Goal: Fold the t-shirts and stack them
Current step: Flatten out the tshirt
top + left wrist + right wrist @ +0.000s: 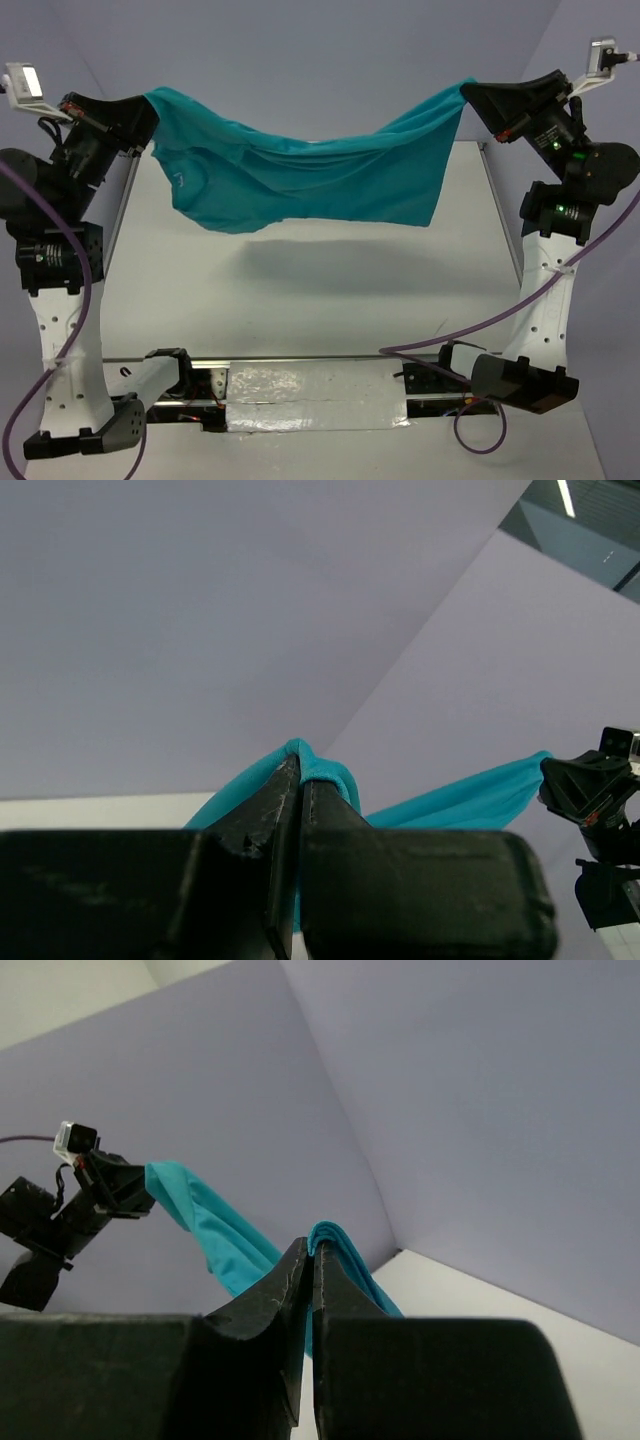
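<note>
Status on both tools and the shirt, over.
Left tool and right tool both shut on shirt. Shirt hangs stretched between them, off the table. No obstruction seen.

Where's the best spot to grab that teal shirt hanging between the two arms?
Probably its loose lower edge, coming from below on the near side. The left hand and right hand pinch the upper corners of the teal shirt, so the cloth sags between them above the table, and that edge hangs free with nothing in the way.
</note>
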